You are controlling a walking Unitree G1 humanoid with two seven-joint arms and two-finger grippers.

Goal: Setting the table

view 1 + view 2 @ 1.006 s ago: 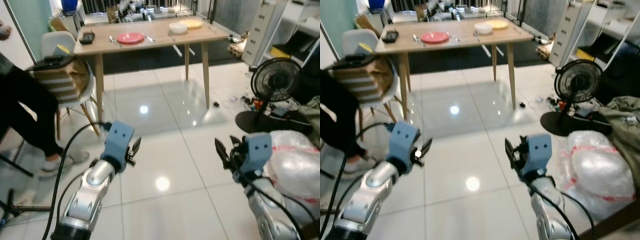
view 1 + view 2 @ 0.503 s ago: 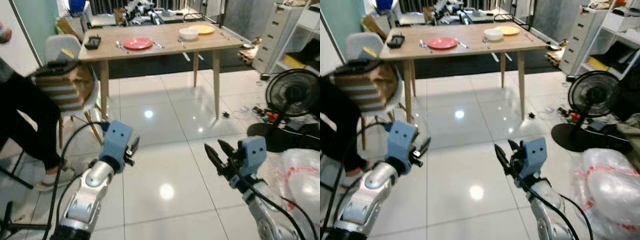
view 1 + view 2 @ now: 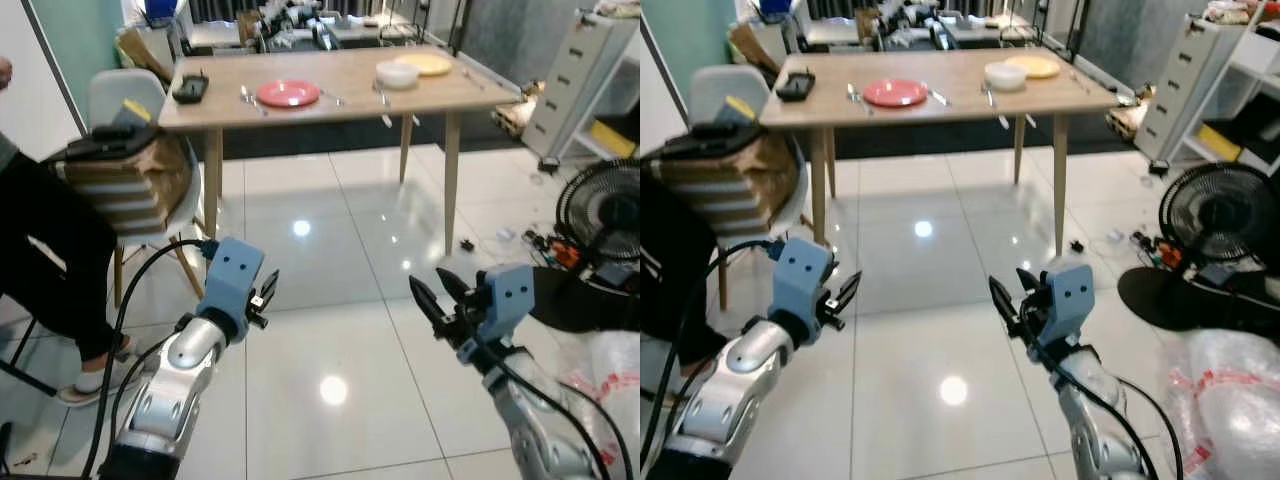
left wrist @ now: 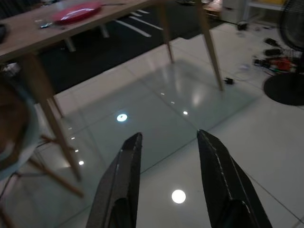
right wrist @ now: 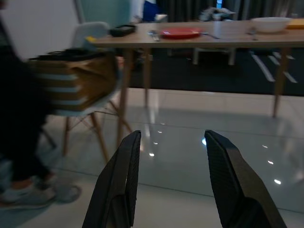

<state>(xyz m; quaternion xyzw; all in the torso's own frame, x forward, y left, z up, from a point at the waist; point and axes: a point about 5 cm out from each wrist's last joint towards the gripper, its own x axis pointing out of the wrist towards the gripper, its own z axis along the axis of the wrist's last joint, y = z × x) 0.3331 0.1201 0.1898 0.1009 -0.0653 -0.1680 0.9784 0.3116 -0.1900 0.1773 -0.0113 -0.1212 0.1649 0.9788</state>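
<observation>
Wooden table point(image 3: 340, 95) stood well ahead of both pairs of jaws, across a stretch of glossy white tile floor point(image 3: 330, 300). On it lay a red plate point(image 3: 288, 94) with cutlery on either side, a white bowl point(image 3: 397, 74) and a yellow plate point(image 3: 428, 64) toward the far right end, and a dark object at the left end. The setting looked partly laid out already.

Left gripper point(image 3: 266, 296) was held forward at mid height with its jaws parted and nothing between them. Right gripper point(image 3: 432, 297) was likewise raised, jaws spread wide and empty. Judged: both arms were carried ready in front of the body because the robot was too far from the table to reach anything.

Beside the table's left end a white chair point(image 3: 120, 95) carried a striped bag point(image 3: 130, 180); a seated person's dark-clad leg point(image 3: 50, 240) was near the left arm. A fan point(image 3: 1220, 215) stood off beyond the right gripper.
</observation>
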